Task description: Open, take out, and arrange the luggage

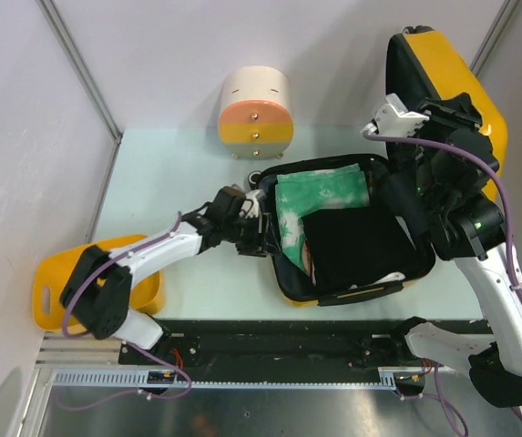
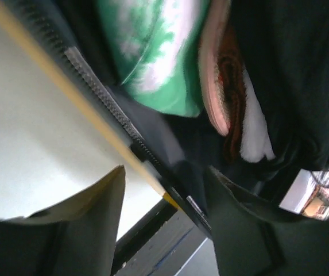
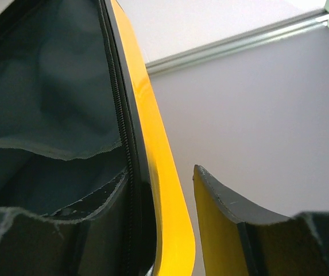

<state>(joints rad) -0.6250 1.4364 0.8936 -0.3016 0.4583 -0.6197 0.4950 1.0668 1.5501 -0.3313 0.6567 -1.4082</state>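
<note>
**Two grippers at the rims of the open luggage**

Open on the tabletop (image 1: 188, 164) toward 3 o'clock in the top view: the luggage (image 1: 446, 73), with its base shell flat and its glossy yellow lid upright at 1 o'clock, by the far right corner. Packed in the base: a green-and-white cloth (image 1: 320, 196) on the 10 o'clock side and a black garment (image 1: 356, 241) over the 4 o'clock side. Wedged between and under them in the left wrist view: a pinkish fold (image 2: 216, 86).

In from 8 o'clock: the left gripper (image 2: 167, 172), at the 9 o'clock rim of the base. Released, with fingers spread to either side of that rim, and the yellow edge and black zipper teeth between them. One finger over the pale tabletop, the other over the dark lining. Touching the rim or not: impossible to tell.

Up at 1 o'clock: the right gripper (image 3: 161, 172), grasping the free edge of the lid. Inner finger against the dark fabric lining, outer finger just beside the yellow shell, zipper and rim in between.

Elsewhere: a cream-and-orange cylindrical container (image 1: 257, 109) at 12 o'clock, at the far edge of the tabletop and apart from the luggage. At 8 o'clock, by the near left corner, a plain yellow tub (image 1: 51, 273), partly under the left arm.
</note>
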